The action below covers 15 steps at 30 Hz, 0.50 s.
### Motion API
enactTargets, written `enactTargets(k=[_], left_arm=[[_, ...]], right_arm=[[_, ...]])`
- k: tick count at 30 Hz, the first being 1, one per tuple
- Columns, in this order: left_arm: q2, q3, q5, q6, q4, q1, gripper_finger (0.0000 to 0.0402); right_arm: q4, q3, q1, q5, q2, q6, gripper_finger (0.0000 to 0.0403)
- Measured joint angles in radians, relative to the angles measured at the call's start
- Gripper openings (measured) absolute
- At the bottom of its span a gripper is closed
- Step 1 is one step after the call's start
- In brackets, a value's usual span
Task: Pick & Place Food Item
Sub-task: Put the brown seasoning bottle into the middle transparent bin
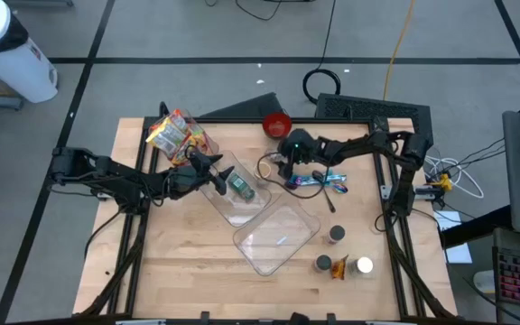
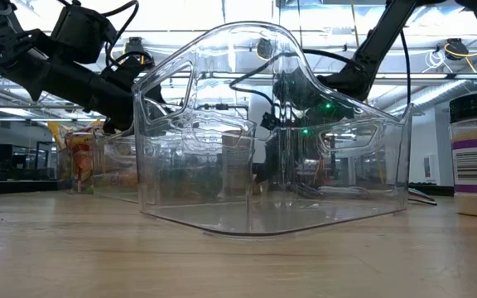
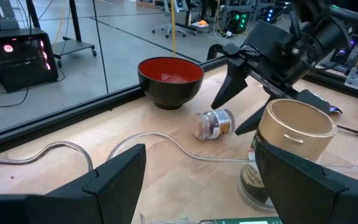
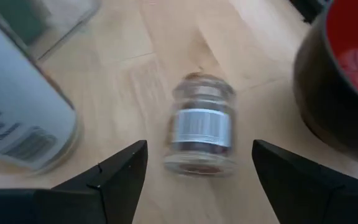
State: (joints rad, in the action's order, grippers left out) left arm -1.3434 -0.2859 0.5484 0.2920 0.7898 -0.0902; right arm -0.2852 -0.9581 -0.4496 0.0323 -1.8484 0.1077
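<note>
The right gripper (image 4: 197,171), fingers spread and empty, hangs just over one small glass jar (image 4: 199,127) lying on its side, lid end toward the frame's top, long axis vertical in that view; high view centre. One red glossy bowl (image 4: 347,74) sits right. The left gripper (image 3: 197,180), also open, frames one gold-lidded jar (image 3: 288,149). Two clear plastic bins (image 1: 276,236).

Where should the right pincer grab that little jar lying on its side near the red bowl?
Grip the small jar across its labelled middle, coming down from above. It lies on its side, and the open right pincer already straddles it.
</note>
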Motion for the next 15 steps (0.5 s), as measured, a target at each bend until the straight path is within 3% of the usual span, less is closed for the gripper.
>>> enactTargets(k=[15], left_arm=[[0.000,0.000,0.000,0.000,0.000,0.000,0.0306]], right_arm=[[-0.010,0.000,-0.019,0.073,0.000,0.012,0.0274]])
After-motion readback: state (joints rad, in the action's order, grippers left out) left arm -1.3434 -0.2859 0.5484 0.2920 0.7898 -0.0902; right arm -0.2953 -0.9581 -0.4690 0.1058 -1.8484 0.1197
